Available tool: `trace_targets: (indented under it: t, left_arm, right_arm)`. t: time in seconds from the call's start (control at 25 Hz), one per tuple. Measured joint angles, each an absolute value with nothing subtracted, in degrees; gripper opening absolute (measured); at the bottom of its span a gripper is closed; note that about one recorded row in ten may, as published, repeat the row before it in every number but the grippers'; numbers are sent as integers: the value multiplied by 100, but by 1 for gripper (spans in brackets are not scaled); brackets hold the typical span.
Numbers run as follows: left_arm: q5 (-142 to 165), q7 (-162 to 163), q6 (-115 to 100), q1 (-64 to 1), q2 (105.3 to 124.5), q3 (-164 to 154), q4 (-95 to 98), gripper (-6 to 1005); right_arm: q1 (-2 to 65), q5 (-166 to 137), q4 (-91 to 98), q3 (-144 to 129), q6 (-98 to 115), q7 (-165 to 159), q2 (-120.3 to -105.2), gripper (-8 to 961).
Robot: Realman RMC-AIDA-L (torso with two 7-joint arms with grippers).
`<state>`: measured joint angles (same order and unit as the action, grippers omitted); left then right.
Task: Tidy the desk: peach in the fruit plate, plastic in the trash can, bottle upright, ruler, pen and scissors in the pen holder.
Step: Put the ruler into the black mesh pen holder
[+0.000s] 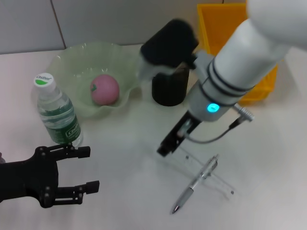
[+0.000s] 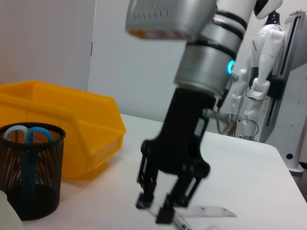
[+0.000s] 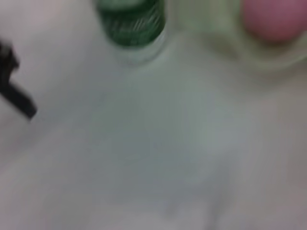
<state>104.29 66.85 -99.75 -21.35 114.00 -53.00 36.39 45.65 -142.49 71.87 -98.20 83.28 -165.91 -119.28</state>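
1. Right gripper [image 1: 165,148] is low over the counter [image 1: 268,158], at the far end of the clear ruler [image 1: 211,175]. In the left wrist view the right gripper [image 2: 156,208] has its jaws slightly parted, tips right at the ruler [image 2: 211,211]; can't tell if they actually grip it.
2. Ruler is at the right gripper's tips, right of centre in the head view, transparent.
3. Pen [image 1: 196,183] lies across the ruler, silver, tip pointing toward the robot.
4. Left gripper [image 1: 72,172] sits at the near left edge of the counter, jaws wide open, holding nothing, just in front of the bottle.
5. Bottle [image 1: 56,111] stands upright, white cap, green label, just beside the fruit plate. Right wrist view also catches the bottle [image 3: 130,26], blurry.
6. Peach [image 1: 104,89] is inside the fruit plate [image 1: 76,60], a pale green wavy-edged bowl at the far left. Peach [image 3: 273,19] also in the right wrist view.
7. Pen holder [image 1: 168,91], black mesh, stands upright between the fruit plate and the yellow bin, partly hidden by the right arm.
8. Scissors [image 2: 29,136] with blue handles stand inside the pen holder [image 2: 31,187], handles up.
9. Yellow bin [image 1: 218,24] at the far right, behind the right arm; contents hidden.
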Motion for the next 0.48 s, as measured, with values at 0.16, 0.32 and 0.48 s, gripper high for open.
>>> trace_targets:
  t: [0.16, 0.32, 0.48]
  left_arm:
    - [10425, 6687, -9975, -2151, 11412, -5300, 3639, 829]
    - [10400, 6688, -9976, -2179, 11439, -5299, 3639, 828]
    - [10390, 6689, -9984, -2220, 11488, -5300, 3638, 828]
  right_arm:
    - [4317, -14225, 7503, -8900, 8340, -16094, -11919, 374]
    - [3967, -13826, 7831, -8325, 7993, -15524, -11925, 374]
    - [3725, -13277, 7913, -7775, 7766, -14905, -11918, 373]
